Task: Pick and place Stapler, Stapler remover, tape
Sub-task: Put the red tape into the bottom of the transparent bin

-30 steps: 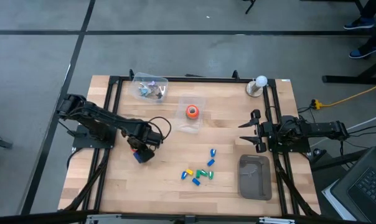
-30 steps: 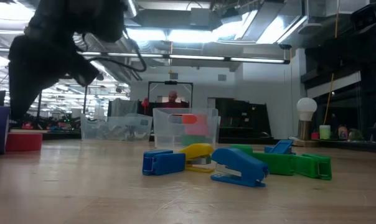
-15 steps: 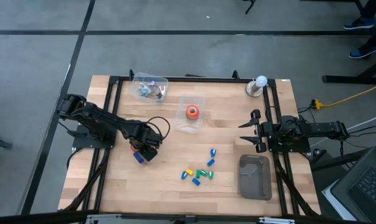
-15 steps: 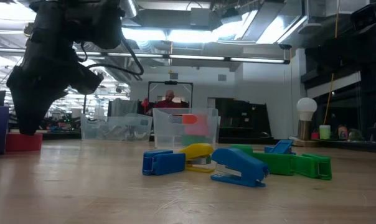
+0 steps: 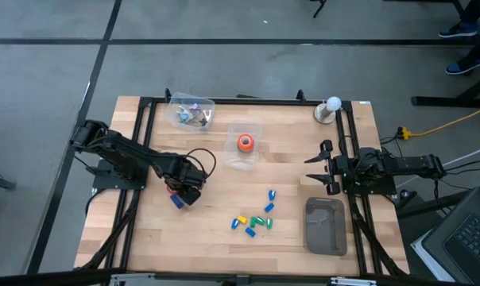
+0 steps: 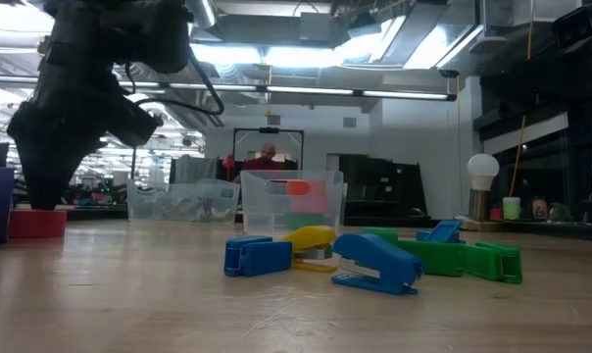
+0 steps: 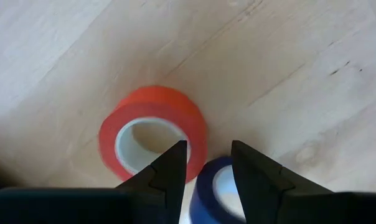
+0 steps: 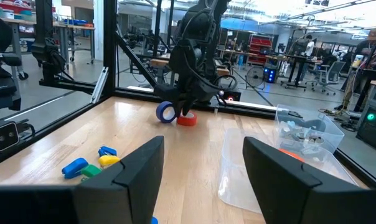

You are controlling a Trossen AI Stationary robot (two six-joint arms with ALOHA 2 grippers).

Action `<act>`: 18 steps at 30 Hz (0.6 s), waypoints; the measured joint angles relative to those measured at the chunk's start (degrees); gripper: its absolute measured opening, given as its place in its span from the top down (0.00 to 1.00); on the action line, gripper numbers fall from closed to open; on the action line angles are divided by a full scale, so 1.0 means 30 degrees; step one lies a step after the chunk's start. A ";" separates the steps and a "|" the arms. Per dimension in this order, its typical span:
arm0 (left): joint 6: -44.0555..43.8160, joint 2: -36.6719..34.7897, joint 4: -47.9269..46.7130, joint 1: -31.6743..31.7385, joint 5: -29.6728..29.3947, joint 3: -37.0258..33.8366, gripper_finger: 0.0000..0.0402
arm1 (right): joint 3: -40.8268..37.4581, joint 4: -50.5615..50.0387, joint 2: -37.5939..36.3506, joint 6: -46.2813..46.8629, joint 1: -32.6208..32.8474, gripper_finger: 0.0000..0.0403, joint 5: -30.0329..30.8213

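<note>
The left gripper (image 7: pixel 208 163) hangs right over the red tape roll (image 7: pixel 153 132) and blue tape roll (image 7: pixel 216 190) on the table's left side, fingers parted with nothing between them. I'd line them up so they straddle one wall of the red ring and don't also catch the blue roll touching it, then go straight down. The blue roll is mostly hidden behind the fingers, and the right gripper (image 5: pixel 318 168) sits parked, spread wide, by the grey tray (image 5: pixel 326 226).
</note>
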 joint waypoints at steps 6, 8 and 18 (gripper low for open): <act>-0.0818 -0.0651 -0.0219 -0.0004 -0.0675 0.0292 0.69 | 0.0000 0.0000 0.0000 0.0000 0.0000 0.44 -0.0005; -0.1149 -0.0686 -0.0564 -0.0004 -0.0664 0.0292 0.69 | 0.0000 -0.0005 0.0000 0.0000 -0.0002 0.44 -0.0005; -0.1534 -0.0576 -0.0661 0.0032 -0.0024 -0.0199 0.69 | 0.0000 -0.0001 0.0000 0.0000 0.0002 0.44 -0.0005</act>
